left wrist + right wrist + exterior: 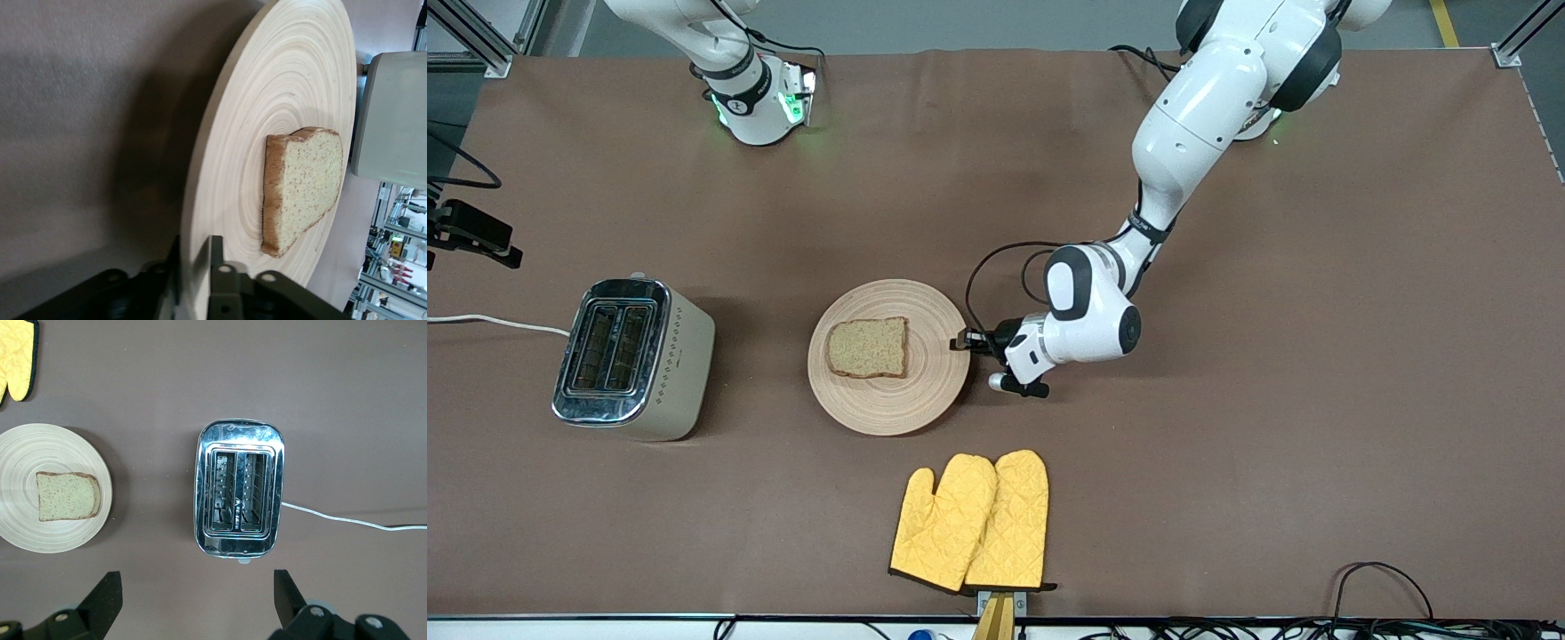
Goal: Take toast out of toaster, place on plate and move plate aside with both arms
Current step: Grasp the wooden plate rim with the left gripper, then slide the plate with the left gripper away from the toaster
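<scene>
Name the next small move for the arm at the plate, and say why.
Probably slide the plate aside, toward the left arm's end of the table. The toast already lies on it, both slots of the toaster are empty, and the left end effector is shut on the plate's rim. The right end effector waits open above the toaster.

A pair of yellow quilted oven mitts (971,522) lies flat on the brown table (1316,427), at about 6 o'clock on the tabletop, close to its edge nearest the front camera. The two mitts overlap side by side, fingertips pointing toward 12 o'clock, their dark-trimmed cuffs toward 6. Loose black cables (1383,587) loop at about 5 o'clock along the same edge.
</scene>
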You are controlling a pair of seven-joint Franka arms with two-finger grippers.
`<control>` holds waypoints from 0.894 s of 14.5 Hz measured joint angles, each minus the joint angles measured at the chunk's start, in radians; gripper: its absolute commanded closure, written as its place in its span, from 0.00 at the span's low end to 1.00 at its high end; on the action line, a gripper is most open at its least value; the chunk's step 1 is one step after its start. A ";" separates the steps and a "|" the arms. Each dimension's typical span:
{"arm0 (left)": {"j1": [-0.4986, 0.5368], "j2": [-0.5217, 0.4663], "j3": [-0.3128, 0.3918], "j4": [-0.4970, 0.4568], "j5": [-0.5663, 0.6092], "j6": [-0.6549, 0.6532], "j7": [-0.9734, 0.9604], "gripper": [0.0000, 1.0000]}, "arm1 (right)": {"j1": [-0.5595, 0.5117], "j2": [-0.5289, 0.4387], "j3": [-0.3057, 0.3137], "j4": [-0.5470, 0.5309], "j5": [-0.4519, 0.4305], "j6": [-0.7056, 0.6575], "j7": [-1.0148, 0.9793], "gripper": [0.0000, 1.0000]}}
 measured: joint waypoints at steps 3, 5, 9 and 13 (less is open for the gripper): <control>0.010 -0.010 0.000 0.006 -0.004 -0.001 0.035 1.00 | 0.002 0.000 0.002 0.000 0.000 -0.007 0.000 0.00; 0.041 -0.046 0.010 -0.013 0.004 -0.015 0.050 1.00 | 0.002 0.000 0.002 0.000 0.000 -0.021 0.000 0.00; 0.292 -0.203 0.025 -0.088 0.202 -0.363 0.066 1.00 | -0.048 -0.014 0.059 -0.005 0.000 -0.041 0.000 0.00; 0.624 -0.269 0.026 -0.101 0.354 -0.668 0.234 1.00 | -0.108 -0.025 0.140 -0.007 0.000 -0.045 0.000 0.00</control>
